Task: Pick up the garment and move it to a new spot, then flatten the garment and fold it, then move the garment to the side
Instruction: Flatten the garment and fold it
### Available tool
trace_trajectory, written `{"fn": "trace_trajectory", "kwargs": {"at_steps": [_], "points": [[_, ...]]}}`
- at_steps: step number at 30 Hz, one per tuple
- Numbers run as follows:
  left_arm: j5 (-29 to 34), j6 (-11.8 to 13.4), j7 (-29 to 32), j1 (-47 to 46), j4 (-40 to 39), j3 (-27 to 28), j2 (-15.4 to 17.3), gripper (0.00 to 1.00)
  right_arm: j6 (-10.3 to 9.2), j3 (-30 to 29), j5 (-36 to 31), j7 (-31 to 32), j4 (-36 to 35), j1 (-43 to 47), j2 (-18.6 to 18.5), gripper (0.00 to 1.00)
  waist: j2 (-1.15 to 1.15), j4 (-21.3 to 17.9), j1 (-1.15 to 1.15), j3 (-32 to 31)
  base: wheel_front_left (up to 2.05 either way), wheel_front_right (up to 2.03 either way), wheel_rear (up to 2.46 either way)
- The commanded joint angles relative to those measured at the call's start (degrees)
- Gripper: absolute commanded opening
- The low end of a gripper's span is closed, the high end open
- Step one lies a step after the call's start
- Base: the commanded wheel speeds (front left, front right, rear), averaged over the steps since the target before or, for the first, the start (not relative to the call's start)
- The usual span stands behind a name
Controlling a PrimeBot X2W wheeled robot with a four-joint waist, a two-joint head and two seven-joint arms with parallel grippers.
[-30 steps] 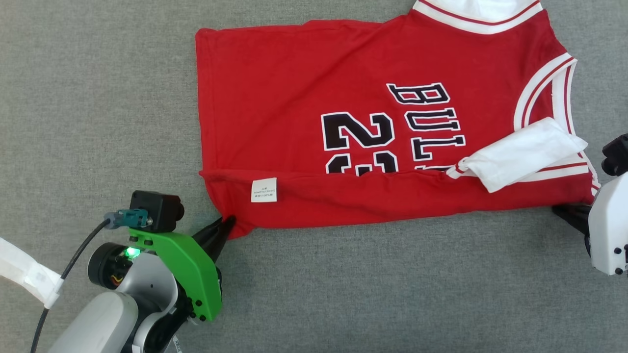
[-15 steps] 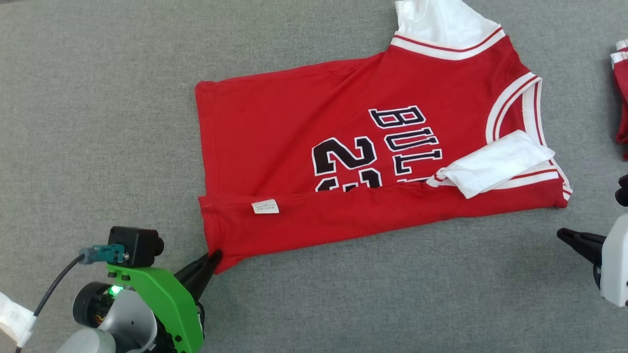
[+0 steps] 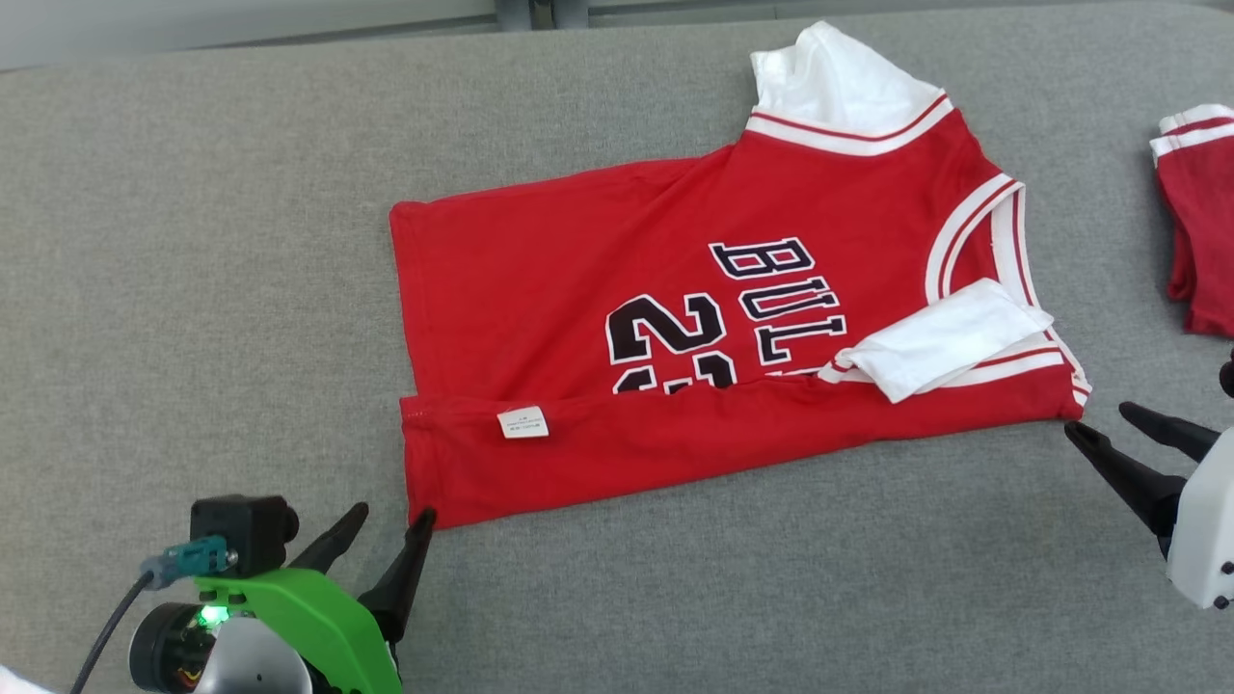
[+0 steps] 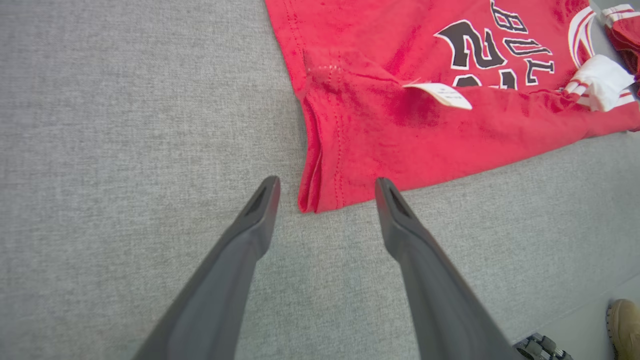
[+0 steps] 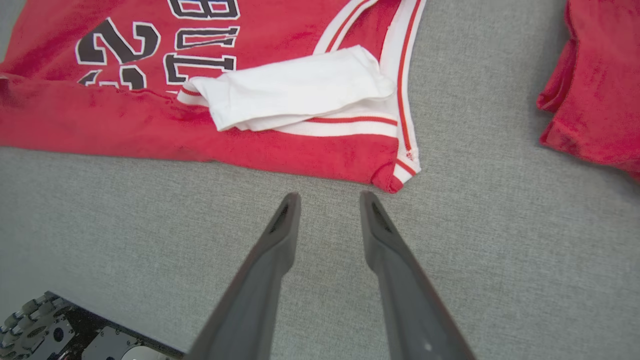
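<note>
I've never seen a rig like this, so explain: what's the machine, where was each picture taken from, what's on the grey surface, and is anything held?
It's a wheeled robot with two arms, each ending in a gripper with two long dark fingers. The picture showing both arms comes from its head camera, looking down; the other two come from wrist cameras looking along each gripper's fingers. On the grey padded surface lies a red jersey, its near edge folded over, a white sleeve on top. Another red garment lies to the right. The left gripper stands open at the jersey's hem corner, the right gripper open near its shoulder corner. Neither holds anything.
</note>
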Motion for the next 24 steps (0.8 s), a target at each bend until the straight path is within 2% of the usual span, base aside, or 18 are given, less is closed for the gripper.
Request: {"fn": "trace_trajectory", "kwargs": {"at_steps": [1,8,11,13,14,19,24], "points": [[1.2,1.3,-2.5,1.7,-0.2,0.8,-0.4,1.00,0.00,-0.6,-1.4,-2.3,-1.0,1.3,0.2,1.00,0.00,-0.1,0.00,-4.1,0.00,0.00,0.00],[4.4,5.0,-11.1,8.5,-2.3,2.1,-2.0,1.00,-0.01,-2.8,-8.2,-12.0,-4.4,5.6,1.9,1.00,0.00,-0.1,0.00,-11.3,0.00,0.00,0.00],[7.0,6.2,-16.1,10.9,-2.3,2.2,-3.1,1.00,-0.01,-4.2,-12.2,-19.6,-4.6,7.8,4.1,1.00,0.00,0.2,0.00,-13.8,0.00,0.00,0.00],[7.6,6.8,-19.4,12.5,-1.7,2.2,-4.3,1.00,-0.02,-5.2,-13.7,-24.5,-2.9,9.9,7.3,1.00,0.00,0.3,0.00,-15.1,0.00,0.00,0.00],[7.9,7.1,-21.1,13.0,-1.4,2.5,-4.9,1.00,0.01,-4.9,-14.9,-26.6,-2.4,11.2,7.7,1.00,0.00,0.4,0.00,-15.5,0.00,0.00,0.00],[10.3,7.4,-29.3,15.7,1.1,3.2,-7.0,1.00,-0.03,-5.4,-19.2,-38.0,2.3,14.4,11.3,1.00,0.00,-0.1,0.00,-16.4,0.00,0.00,0.00],[12.8,6.1,-32.5,16.3,4.6,5.0,-8.4,1.00,-0.03,-4.8,-22.5,-47.9,9.1,14.0,13.6,1.00,0.00,-0.8,0.00,-16.2,0.00,0.00,0.00]]}}
